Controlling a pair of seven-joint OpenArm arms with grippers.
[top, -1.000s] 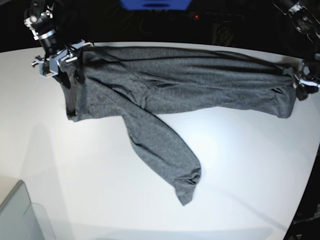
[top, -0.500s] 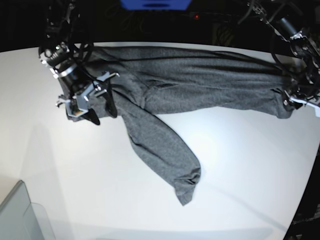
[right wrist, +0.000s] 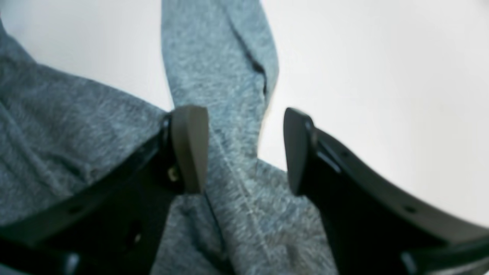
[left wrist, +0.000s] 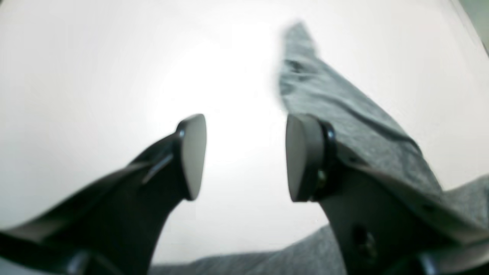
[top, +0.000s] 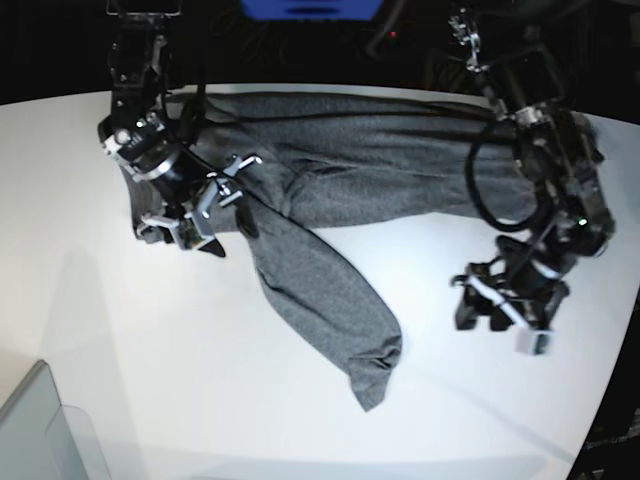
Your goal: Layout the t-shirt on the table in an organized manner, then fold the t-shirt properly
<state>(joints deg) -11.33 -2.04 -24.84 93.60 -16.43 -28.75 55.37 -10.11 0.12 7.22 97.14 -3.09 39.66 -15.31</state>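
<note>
The dark grey t-shirt [top: 380, 150] lies stretched across the far side of the white table [top: 200, 380], with one long sleeve [top: 320, 290] trailing toward the front. My right gripper [top: 230, 232] hangs open over the place where that sleeve leaves the body. In the right wrist view the sleeve [right wrist: 229, 76] runs between the spread fingers of the right gripper [right wrist: 246, 149], which hold nothing. My left gripper [top: 497, 322] is open above bare table near the shirt's right end. In the left wrist view the left gripper [left wrist: 246, 156] is empty, with the sleeve [left wrist: 344, 114] beyond its right finger.
A translucent grey bin corner [top: 40, 430] sits at the front left. The table's curved edge [top: 610, 350] runs close behind my left arm on the right. Dark equipment and a blue object [top: 310, 8] stand beyond the far edge.
My right gripper left the shirt's far left corner and came down to the sleeve root. My left gripper left the shirt's right end and swung forward over bare table.
</note>
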